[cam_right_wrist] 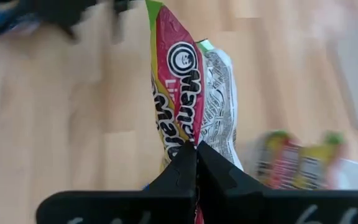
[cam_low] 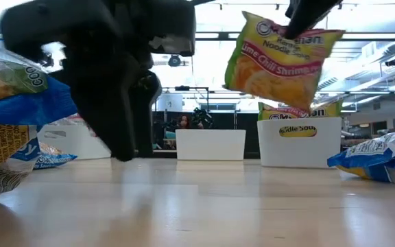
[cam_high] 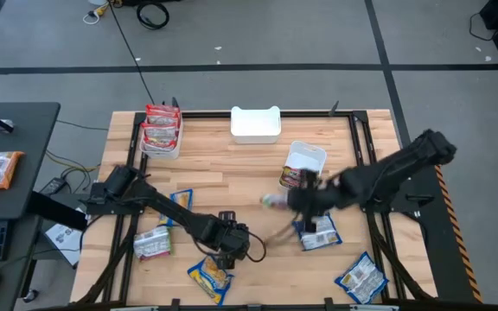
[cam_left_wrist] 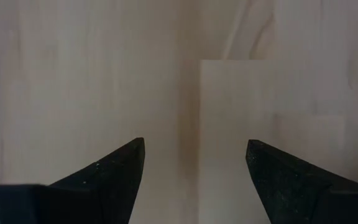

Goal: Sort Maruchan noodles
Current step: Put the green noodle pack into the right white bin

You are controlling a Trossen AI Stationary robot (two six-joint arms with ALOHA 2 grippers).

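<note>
A lime chili shrimp noodle packet (cam_low: 280, 58) hangs clear above the bench (cam_low: 204, 206), pinched near the middle of its top edge by the right gripper (cam_low: 306, 17). Behind it a white bin (cam_low: 299, 143) holds similar packets. Blue packets (cam_low: 376, 158) lie far right. The left gripper (cam_low: 118, 82) looms dark at near left.

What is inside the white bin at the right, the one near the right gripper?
The white bin holds at least one green-and-red noodle packet standing above its rim. Its wall covers whatever lies deeper. The right gripper holds another such packet in the air, outside it.
</note>
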